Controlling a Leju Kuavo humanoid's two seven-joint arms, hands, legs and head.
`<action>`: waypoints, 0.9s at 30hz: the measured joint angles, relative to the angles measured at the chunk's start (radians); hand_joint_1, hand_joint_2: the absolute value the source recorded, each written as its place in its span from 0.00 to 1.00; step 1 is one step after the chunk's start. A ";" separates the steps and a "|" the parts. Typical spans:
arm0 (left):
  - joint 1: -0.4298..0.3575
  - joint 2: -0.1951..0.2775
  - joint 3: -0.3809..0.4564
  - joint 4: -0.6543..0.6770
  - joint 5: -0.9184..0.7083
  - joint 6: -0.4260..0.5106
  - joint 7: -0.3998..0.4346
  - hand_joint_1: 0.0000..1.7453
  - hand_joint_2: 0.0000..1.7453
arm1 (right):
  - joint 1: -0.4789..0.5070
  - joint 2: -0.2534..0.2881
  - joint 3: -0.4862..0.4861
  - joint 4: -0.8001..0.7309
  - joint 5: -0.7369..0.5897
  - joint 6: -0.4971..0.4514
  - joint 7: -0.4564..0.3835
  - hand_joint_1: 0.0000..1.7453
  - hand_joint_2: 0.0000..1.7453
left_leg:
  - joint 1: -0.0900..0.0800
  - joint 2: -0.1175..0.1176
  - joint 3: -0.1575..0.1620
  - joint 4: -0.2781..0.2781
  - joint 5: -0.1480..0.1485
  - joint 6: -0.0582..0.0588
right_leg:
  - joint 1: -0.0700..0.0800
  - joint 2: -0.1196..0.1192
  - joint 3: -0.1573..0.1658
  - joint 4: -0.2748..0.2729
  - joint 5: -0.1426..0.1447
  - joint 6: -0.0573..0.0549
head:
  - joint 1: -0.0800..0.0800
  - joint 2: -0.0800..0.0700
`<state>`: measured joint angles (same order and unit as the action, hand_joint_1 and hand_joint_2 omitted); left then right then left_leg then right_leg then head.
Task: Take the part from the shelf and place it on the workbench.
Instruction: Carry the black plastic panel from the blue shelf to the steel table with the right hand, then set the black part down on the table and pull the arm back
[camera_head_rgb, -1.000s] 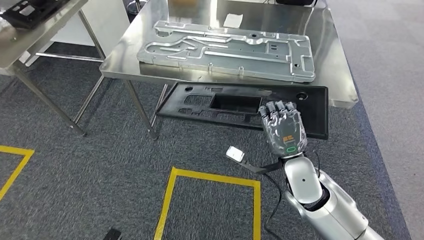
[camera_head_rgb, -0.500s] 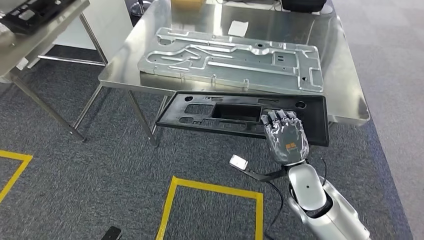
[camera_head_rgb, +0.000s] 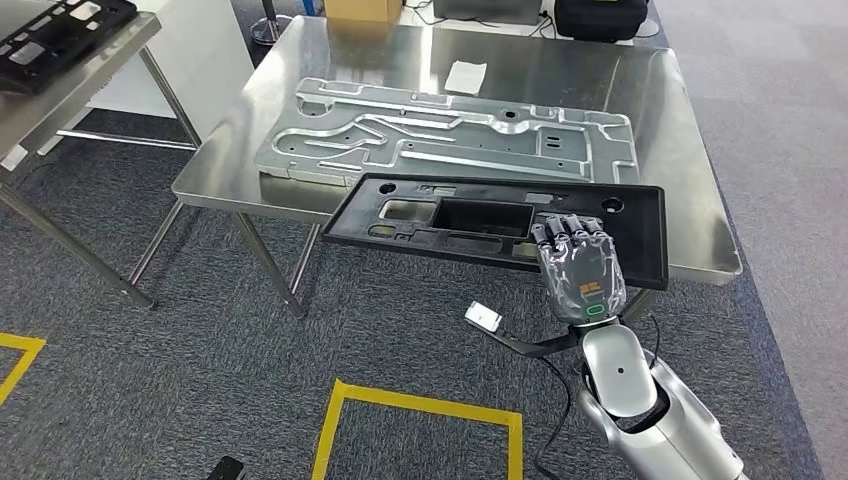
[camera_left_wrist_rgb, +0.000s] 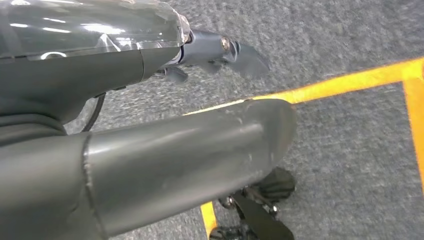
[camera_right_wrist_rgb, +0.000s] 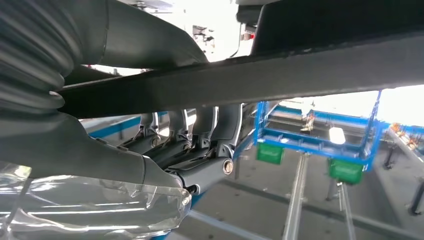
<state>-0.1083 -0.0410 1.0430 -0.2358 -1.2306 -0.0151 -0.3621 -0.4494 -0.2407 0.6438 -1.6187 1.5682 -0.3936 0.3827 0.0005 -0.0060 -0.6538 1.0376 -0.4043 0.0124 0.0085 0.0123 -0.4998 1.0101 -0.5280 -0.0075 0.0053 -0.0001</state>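
The part is a long black plastic panel (camera_head_rgb: 500, 215) with a rectangular cut-out. My right hand (camera_head_rgb: 580, 265) grips its near edge close to the right end and holds it about level. The panel's far edge reaches over the near edge of the steel workbench (camera_head_rgb: 660, 120) and overlaps a large grey metal plate (camera_head_rgb: 450, 135) lying there. In the right wrist view the panel's edge (camera_right_wrist_rgb: 250, 75) runs across, with my fingers (camera_right_wrist_rgb: 200, 125) curled under it. My left hand (camera_left_wrist_rgb: 190, 150) hangs over the carpet with nothing in it, thumb and fingers apart.
A white paper (camera_head_rgb: 465, 75), a cardboard box (camera_head_rgb: 365, 8) and a black bag (camera_head_rgb: 600, 15) sit at the workbench's far side. A second steel table (camera_head_rgb: 90, 70) at the left carries another black panel (camera_head_rgb: 60, 25). Yellow tape (camera_head_rgb: 420, 405) marks the carpet.
The whole view has shifted as I came nearer the workbench. The black panel in my right hand now overlaps more of the tabletop in my view.
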 joint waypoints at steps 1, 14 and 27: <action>-0.001 0.000 0.000 0.000 0.000 0.000 0.000 0.00 0.00 | -0.002 0.000 -0.001 -0.003 0.000 0.000 -0.001 1.00 1.00 | 0.001 -0.001 0.008 -0.004 0.000 0.005 | 0.000 0.000 -0.001 0.005 0.000 0.005 | 0.000 0.000; -0.003 -0.003 0.000 0.000 0.001 0.000 -0.001 0.00 0.00 | -0.001 0.002 -0.022 -0.011 0.000 0.002 -0.019 1.00 1.00 | 0.009 -0.011 0.176 -0.032 -0.127 -0.001 | -0.016 -0.014 -0.193 0.025 0.146 0.023 | 0.007 0.000; 0.000 -0.002 0.000 0.000 0.002 -0.001 -0.002 0.00 0.00 | 0.016 0.032 -0.053 0.001 0.000 0.011 -0.070 1.00 1.00 | 0.008 -0.001 -0.026 0.109 -0.132 -0.020 | -0.006 -0.006 -0.024 -0.006 0.033 -0.024 | -0.001 0.000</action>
<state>-0.1087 -0.0427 1.0431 -0.2354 -1.2291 -0.0156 -0.3640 -0.4336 -0.2088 0.5908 -1.6179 1.5682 -0.3826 0.3131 0.0085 -0.0071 -0.6800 1.1465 -0.5364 -0.0072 0.0024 0.0060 -0.5240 1.0042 -0.4948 -0.0313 0.0045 -0.0001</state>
